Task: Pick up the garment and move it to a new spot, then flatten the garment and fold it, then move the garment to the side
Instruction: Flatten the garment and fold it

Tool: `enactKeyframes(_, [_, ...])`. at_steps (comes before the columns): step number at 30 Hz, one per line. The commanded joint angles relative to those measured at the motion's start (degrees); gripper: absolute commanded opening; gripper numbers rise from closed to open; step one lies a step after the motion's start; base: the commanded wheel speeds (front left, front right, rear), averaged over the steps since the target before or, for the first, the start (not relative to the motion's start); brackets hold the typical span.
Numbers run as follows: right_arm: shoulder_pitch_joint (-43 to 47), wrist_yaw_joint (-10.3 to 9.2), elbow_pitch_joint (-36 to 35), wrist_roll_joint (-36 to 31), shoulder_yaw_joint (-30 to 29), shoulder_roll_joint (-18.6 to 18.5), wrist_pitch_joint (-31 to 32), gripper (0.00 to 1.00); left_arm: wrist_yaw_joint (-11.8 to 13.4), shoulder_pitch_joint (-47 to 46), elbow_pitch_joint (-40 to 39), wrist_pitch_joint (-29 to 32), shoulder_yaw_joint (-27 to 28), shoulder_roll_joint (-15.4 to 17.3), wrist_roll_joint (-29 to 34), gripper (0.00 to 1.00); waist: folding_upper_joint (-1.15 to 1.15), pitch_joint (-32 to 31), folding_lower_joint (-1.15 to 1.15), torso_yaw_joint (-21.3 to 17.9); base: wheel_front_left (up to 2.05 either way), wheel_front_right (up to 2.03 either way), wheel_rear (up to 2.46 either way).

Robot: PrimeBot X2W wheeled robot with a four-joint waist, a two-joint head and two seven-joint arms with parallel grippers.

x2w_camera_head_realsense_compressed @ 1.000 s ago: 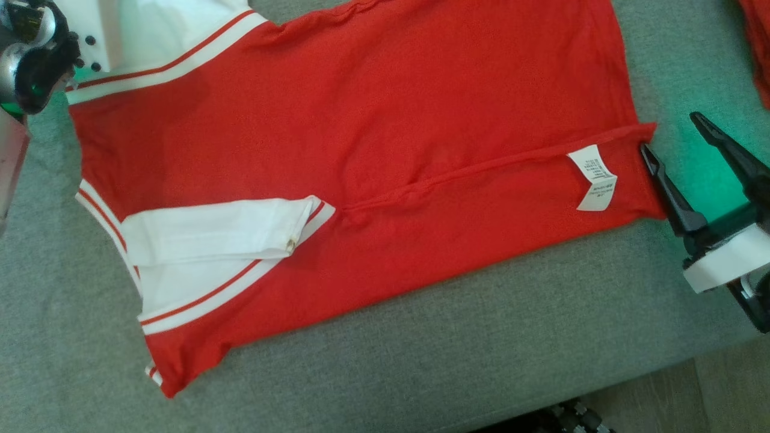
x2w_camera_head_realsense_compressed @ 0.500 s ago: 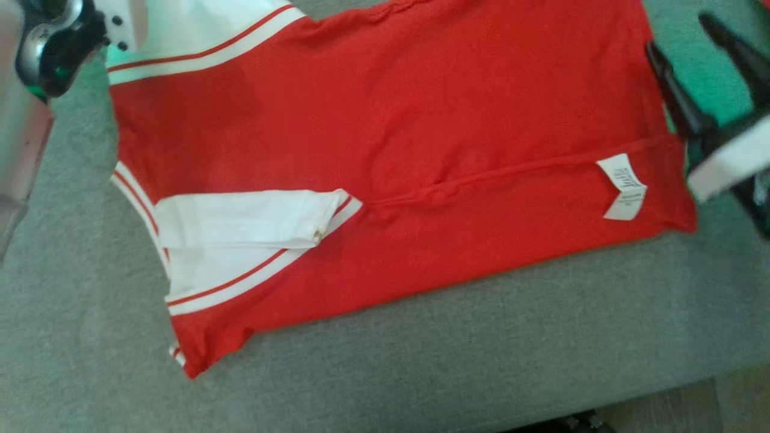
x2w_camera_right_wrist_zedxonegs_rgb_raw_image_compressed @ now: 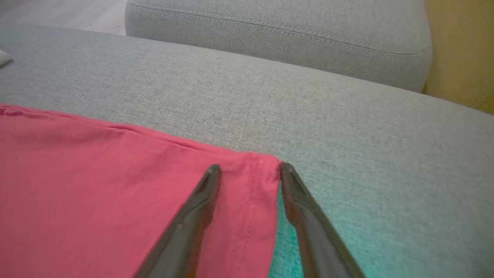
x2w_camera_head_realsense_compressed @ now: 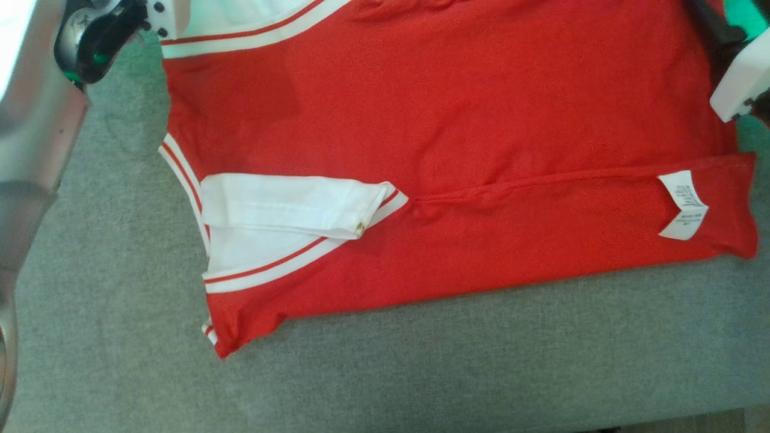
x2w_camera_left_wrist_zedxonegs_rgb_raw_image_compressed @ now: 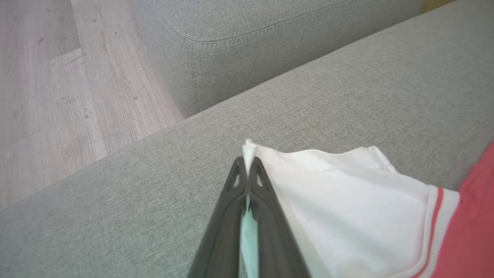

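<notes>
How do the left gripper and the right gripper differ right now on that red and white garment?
The left gripper is shut, pinching a white corner of the garment; the right gripper has its jaws apart, with the red hem corner between them. The left gripper works the white-trimmed end, the right gripper the plain red end. Both are at the garment's far edge on the grey sofa cushion.

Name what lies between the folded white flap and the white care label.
Red garment fabric with a raised fold edge, seen in the head view.
</notes>
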Motion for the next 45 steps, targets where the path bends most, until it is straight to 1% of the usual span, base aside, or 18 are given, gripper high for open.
enactKeyframes(1, [0.12,-0.05,-0.28,0.86,0.55,-2.09,-0.52,0.29,-0.28,-3.40,-1.49,-0.57,1.58,1.98,0.69,0.00,0.00,0.06,0.00,0.21,0.00,0.00,0.00])
enactKeyframes(2, [-0.51,-0.05,0.17,1.32,1.36,-2.28,-0.86,0.07,-0.30,-3.41,-1.45,-0.64,1.51,1.94,0.68,0.00,0.00,0.10,0.00,0.33,0.00,0.00,0.00])
enactKeyframes(3, [-1.04,-0.05,0.62,1.77,2.20,-2.45,-1.16,0.00,-0.31,-3.43,-1.41,-0.75,1.45,1.92,0.69,0.00,0.00,0.14,0.00,0.40,0.00,0.00,0.00])
enactKeyframes(6, [-2.37,-0.05,1.53,3.05,4.69,-3.05,-1.93,0.00,-0.37,-3.51,-1.17,-1.31,1.30,1.97,0.78,0.00,0.00,0.24,0.00,0.50,0.00,0.00,0.00])
enactKeyframes(8, [-3.48,-0.05,2.31,3.63,5.54,-3.39,-3.57,0.00,-0.42,-3.86,-1.36,-2.84,1.24,2.11,1.38,0.00,0.00,0.37,0.00,0.48,0.00,0.00,0.00])
enactKeyframes(15, [-6.91,-0.05,4.63,5.99,5.88,-3.70,-11.59,0.00,-0.70,-6.60,-1.91,-14.82,2.21,1.87,4.45,0.00,0.00,0.33,0.00,0.38,0.00,0.00,0.00])
enactKeyframes(19, [-7.19,-0.05,4.97,7.69,5.98,-4.47,-14.46,0.00,-0.90,-7.25,-2.10,-19.50,2.64,1.83,4.67,0.00,0.00,-0.34,0.00,0.71,0.00,0.00,0.00])
enactKeyframes(23, [-4.78,-0.05,3.24,9.83,6.74,-6.27,-15.92,0.00,-1.08,-4.75,-4.32,-21.66,2.34,2.83,3.65,0.00,0.00,-1.58,0.00,1.28,0.00,0.00,0.00])
enactKeyframes(25, [-3.08,-0.05,2.21,10.59,6.56,-7.36,-16.67,0.00,-1.13,-2.26,-6.90,-22.65,2.10,3.73,3.10,0.00,0.00,-2.39,0.00,1.54,0.00,0.00,0.00])
enactKeyframes(26, [-1.04,-0.05,1.09,11.14,6.20,-8.27,-17.19,0.00,-1.02,0.87,-10.08,-23.36,1.87,5.08,2.64,0.00,0.00,-3.25,0.00,1.79,0.00,0.00,0.00])
enactKeyframes(28, [1.21,-0.05,-0.04,11.26,5.72,-9.01,-17.51,0.00,-0.16,4.50,-13.80,-23.86,1.67,6.67,2.45,0.00,0.00,-4.14,0.00,2.02,0.00,0.00,0.00])
enactKeyframes(31, [4.80,-0.05,-1.65,10.86,4.78,-9.83,-17.74,0.00,1.93,10.41,-20.09,-24.39,1.41,9.35,2.31,0.00,0.00,-5.43,0.00,2.31,0.00,0.00,0.00])
enactKeyframes(34, [8.42,-0.05,-2.84,9.68,3.32,-10.14,-17.81,0.00,4.42,16.76,-26.41,-24.73,1.48,12.01,1.42,0.00,0.00,-6.79,0.00,2.55,0.00,0.00,0.00])
enactKeyframes(39, [14.88,-0.05,-4.47,7.40,-1.49,-10.13,-17.83,0.00,9.43,26.54,-35.58,-25.90,2.43,16.03,-0.17,0.00,0.00,-8.50,0.00,3.16,0.00,0.00,0.00])
enactKeyframes(41, [17.60,-0.05,-5.27,6.44,-3.52,-10.02,-17.84,0.00,11.16,30.08,-38.60,-26.56,2.60,17.09,-0.76,0.00,0.00,-8.99,0.00,3.32,0.00,0.00,0.00])
enactKeyframes(42, [17.60,-0.05,-5.27,6.44,-3.52,-10.02,-17.84,0.00,11.16,30.08,-38.60,-26.56,2.60,17.09,-0.76,0.00,0.00,-8.99,0.00,3.32,0.00,0.00,0.00])
enactKeyframes(45, [21.58,-0.05,-6.48,5.06,-6.52,-9.98,-17.84,0.00,13.19,34.63,-41.93,-27.22,2.32,18.29,-1.29,0.00,0.00,-9.70,0.00,3.61,0.00,0.00,0.00])
